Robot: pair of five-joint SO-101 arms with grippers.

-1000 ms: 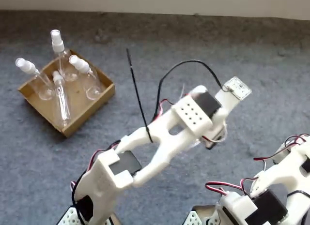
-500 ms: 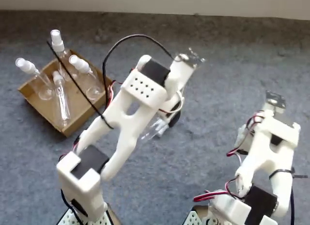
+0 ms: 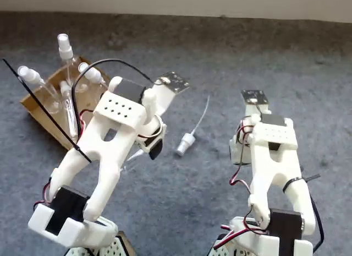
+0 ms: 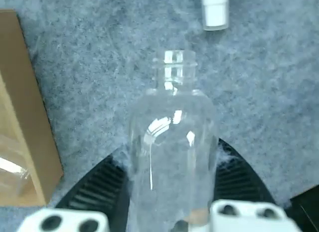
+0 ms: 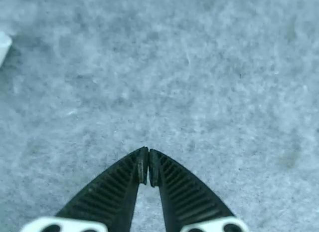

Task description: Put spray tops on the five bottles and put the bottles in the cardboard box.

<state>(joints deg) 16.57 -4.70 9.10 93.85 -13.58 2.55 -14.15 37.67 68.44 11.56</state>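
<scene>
The step in hand is judged to be the capping of the fifth bottle (image 4: 172,142), which is held in the left gripper (image 4: 172,162), its black fingers pressed against both sides of the body. The bottle is made of clear glass or plastic, and a threaded neck with no top on it is pointed away from the gripper. A white spray top (image 3: 186,144) with a thin dip tube is seen lying loose on the grey carpet (image 3: 275,63), just beyond the bottle's open neck. Four capped bottles (image 3: 66,49) are already stood in the cardboard box (image 3: 41,119). The right gripper (image 5: 144,167) is held over bare carpet with its fingers closed on nothing. For the next move, it would probably need to be opened, brought to the top and closed on it, so that the tube can be fed into the neck.
</scene>
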